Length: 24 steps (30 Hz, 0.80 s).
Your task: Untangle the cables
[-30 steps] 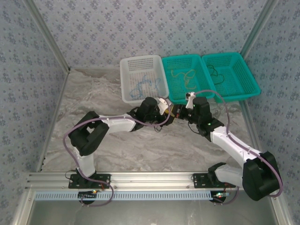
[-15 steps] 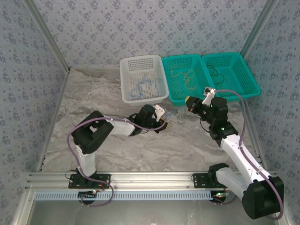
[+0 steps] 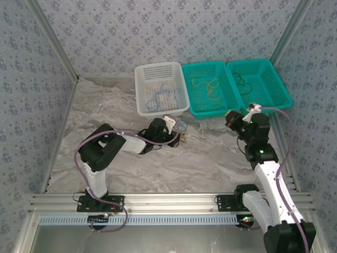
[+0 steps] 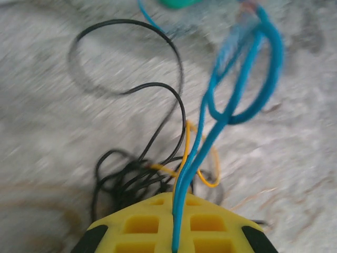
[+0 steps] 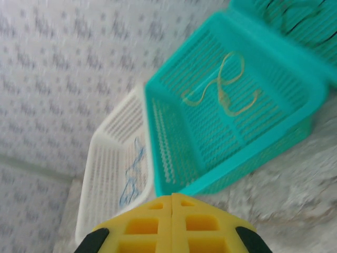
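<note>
My left gripper (image 4: 174, 208) pinches a blue cable (image 4: 277, 52) that rises from a knot of black cable (image 4: 124, 21) and yellow cable (image 4: 187, 142) on the tabletop (image 3: 105, 105), near its middle. My right gripper (image 5: 172, 204) is pressed together and empty. Along the far edge, the white basket (image 3: 138, 89), middle teal basket (image 3: 210, 110) and right teal basket (image 3: 274, 105) hold sorted cables. I judge that only this knot is left.

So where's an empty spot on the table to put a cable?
Bare tabletop lies between the left wall and white basket, and between the left arm and right arm, by the front rail. It's crowded at the left claw, where cables tangle.
</note>
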### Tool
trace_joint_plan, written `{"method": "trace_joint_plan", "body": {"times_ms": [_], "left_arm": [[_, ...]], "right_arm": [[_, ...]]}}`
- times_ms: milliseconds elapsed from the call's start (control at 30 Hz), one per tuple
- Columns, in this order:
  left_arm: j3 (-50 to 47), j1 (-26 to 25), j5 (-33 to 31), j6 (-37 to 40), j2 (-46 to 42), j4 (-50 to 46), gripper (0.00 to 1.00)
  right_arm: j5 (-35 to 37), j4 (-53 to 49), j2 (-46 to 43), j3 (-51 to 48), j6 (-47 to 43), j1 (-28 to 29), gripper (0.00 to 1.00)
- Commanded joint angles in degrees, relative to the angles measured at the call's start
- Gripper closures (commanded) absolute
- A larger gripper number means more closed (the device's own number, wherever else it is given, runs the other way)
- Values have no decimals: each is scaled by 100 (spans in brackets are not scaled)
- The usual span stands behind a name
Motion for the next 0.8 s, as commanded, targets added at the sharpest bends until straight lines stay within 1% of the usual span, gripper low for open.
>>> {"method": "trace_joint_plan", "body": {"times_ms": [0, 67, 167, 200, 233, 267, 300, 333, 367, 400, 533, 667, 700, 767], "left_arm": [[-11, -4, 59, -106, -394, -248, 100], [-6, -3, 258, -80, -509, -247, 100], [14, -3, 499, -44, -654, -196, 100], [23, -4, 598, -20, -694, -152, 100], [28, -4, 693, 1, -725, -111, 100], [41, -4, 811, 19, -760, -50, 100], [68, -7, 936, 61, -791, -30, 100], [96, -19, 1008, 97, -817, -40, 100], [131, -36, 1080, 155, -848, -46, 100], [160, -47, 1119, 200, -866, -78, 100], [312, -43, 1360, 129, -895, -182, 99], [365, -61, 1627, 48, -917, -73, 98], [345, -61, 1660, 60, -924, -39, 98], [331, -65, 1772, 64, -930, 51, 98]], "right_arm": [[-80, -224, -22, 157, 53, -197, 100], [-324, -130, 100, 104, 25, -179, 100], [-1172, 275, 511, -101, -220, -40, 100], [-1351, 332, 718, -161, -263, 89, 97], [-1472, 398, 881, -217, -290, 224, 81], [-1591, 496, 1076, -281, -295, 399, 60], [-1675, 606, 1291, -349, -295, 612, 46], [-1686, 711, 1419, -385, -311, 793, 24], [-1651, 759, 1588, -392, -364, 1014, 7], [-1625, 807, 1765, -383, -424, 1181, 0], [-1856, 1363, 2328, -374, -505, 1701, 1], [-2196, 2086, 2868, -348, -261, 2041, 6], [-2228, 2297, 2960, -330, -226, 2107, 7], [-2115, 2397, 3126, -234, -233, 2218, 8]]}}
